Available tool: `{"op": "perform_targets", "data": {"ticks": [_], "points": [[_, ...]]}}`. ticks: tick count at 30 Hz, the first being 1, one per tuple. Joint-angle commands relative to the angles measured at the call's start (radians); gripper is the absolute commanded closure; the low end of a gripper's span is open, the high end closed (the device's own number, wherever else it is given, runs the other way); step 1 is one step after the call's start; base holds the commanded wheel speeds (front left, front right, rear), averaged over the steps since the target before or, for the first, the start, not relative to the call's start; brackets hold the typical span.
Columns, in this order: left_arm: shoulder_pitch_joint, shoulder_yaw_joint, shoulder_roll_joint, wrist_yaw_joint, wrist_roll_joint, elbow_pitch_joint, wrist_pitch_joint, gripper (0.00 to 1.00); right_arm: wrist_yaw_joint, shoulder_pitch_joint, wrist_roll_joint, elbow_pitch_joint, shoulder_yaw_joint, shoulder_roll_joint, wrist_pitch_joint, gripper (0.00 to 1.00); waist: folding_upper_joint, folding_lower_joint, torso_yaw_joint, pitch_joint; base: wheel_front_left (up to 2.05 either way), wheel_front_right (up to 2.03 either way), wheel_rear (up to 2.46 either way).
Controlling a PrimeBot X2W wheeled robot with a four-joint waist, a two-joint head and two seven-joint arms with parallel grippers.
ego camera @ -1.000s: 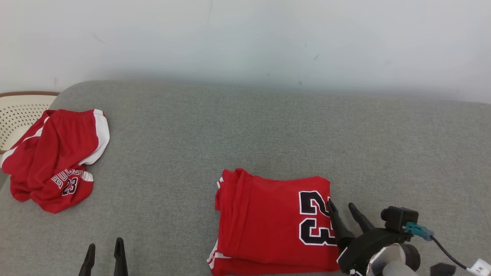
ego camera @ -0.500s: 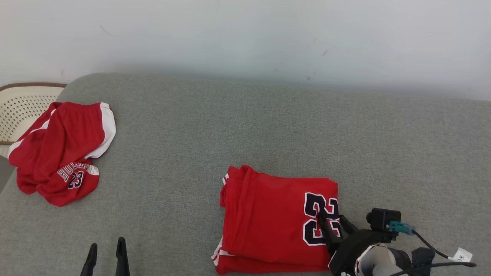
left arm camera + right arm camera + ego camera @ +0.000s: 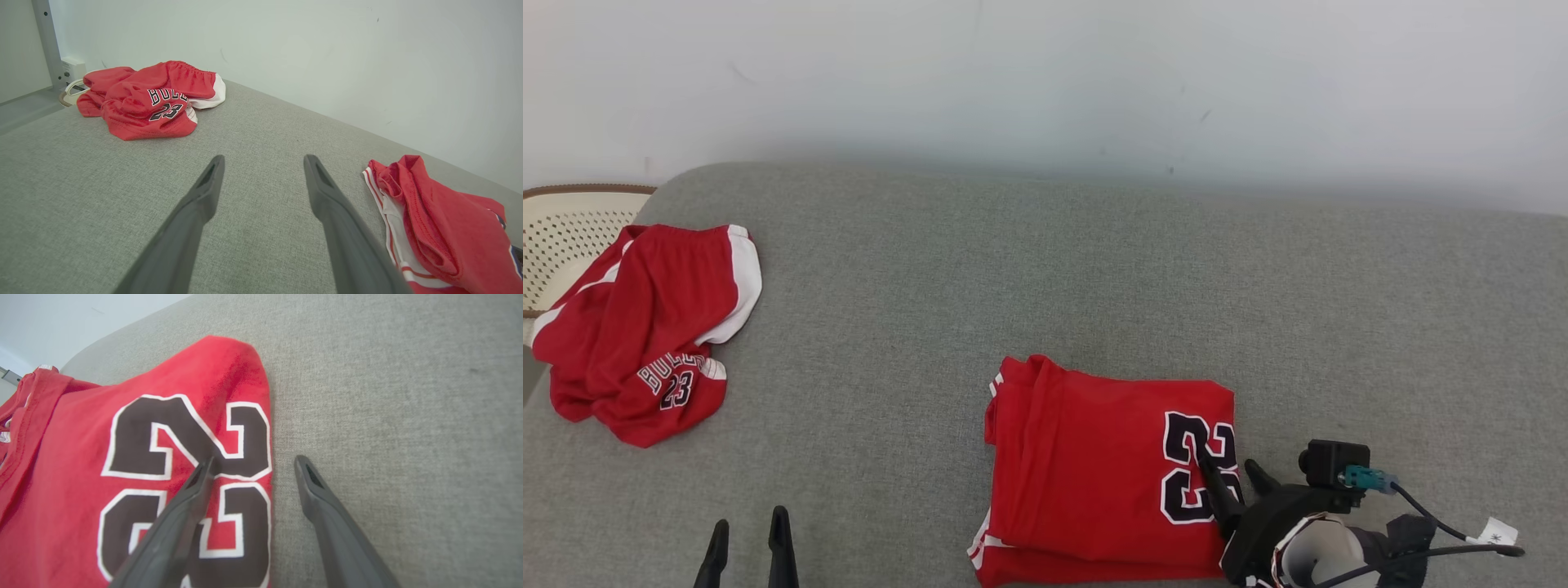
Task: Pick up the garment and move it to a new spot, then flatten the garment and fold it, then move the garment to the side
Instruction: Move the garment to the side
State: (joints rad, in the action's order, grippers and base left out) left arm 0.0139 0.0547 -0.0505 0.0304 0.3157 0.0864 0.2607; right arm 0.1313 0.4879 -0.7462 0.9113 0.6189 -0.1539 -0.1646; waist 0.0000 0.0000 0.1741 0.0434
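The right gripper (image 3: 1227,464) stands with its two fingers wide apart, holding nothing, straddling the right edge of the folded red garment (image 3: 1094,474): one finger over the black 23, the other over bare grey cushion (image 3: 1013,269) (whether it presses the cloth I can't tell). That edge runs along the fingers, with the garment's bulk to the gripper's left. The left gripper (image 3: 749,520), likewise spread and empty, hangs well apart, so the right arm is nearer.
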Motion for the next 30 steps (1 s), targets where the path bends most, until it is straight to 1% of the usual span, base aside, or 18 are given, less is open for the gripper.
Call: {"op": "perform_targets", "data": {"ticks": [1,2,4,10,18,23,30], "points": [[0.008,0.0,0.0,-0.003,0.002,-0.001,0.004,0.0,-0.001,-0.017,-0.013,0.012,0.016,0.018,0.026,0.06,0.0,0.0,-0.001,0.0,0.0,0.0,0.0],[0.006,-0.001,0.0,-0.003,0.003,0.0,0.004,0.0,-0.001,-0.019,-0.019,0.009,0.023,0.022,0.035,0.58,0.0,0.0,-0.001,0.001,0.0,0.0,0.0],[0.005,-0.001,0.0,-0.004,0.003,0.0,0.004,0.0,-0.001,-0.017,-0.031,-0.004,0.033,0.019,0.031,1.0,0.0,0.0,-0.001,0.001,0.0,0.0,0.0],[0.01,0.001,0.0,-0.008,0.007,-0.002,0.004,0.0,-0.001,0.015,-0.048,-0.028,0.044,-0.022,0.006,1.0,0.0,0.0,-0.007,-0.001,0.0,0.0,0.0],[0.014,0.012,0.0,-0.008,0.008,-0.011,0.004,0.0,-0.001,0.11,-0.039,-0.048,0.051,-0.076,-0.005,1.0,0.0,0.0,-0.045,0.013,0.0,0.0,0.0],[-0.007,0.01,0.0,0.0,-0.001,-0.016,0.004,0.0,-0.001,0.204,-0.027,-0.033,0.047,-0.131,-0.001,1.0,0.0,0.0,-0.069,0.039,0.0,0.0,0.0],[-0.039,0.028,0.0,0.011,-0.018,-0.039,0.004,0.0,-0.001,0.334,-0.011,0.0,0.052,-0.216,0.006,1.0,0.0,0.0,-0.099,0.111,0.0,0.0,0.0]]}}
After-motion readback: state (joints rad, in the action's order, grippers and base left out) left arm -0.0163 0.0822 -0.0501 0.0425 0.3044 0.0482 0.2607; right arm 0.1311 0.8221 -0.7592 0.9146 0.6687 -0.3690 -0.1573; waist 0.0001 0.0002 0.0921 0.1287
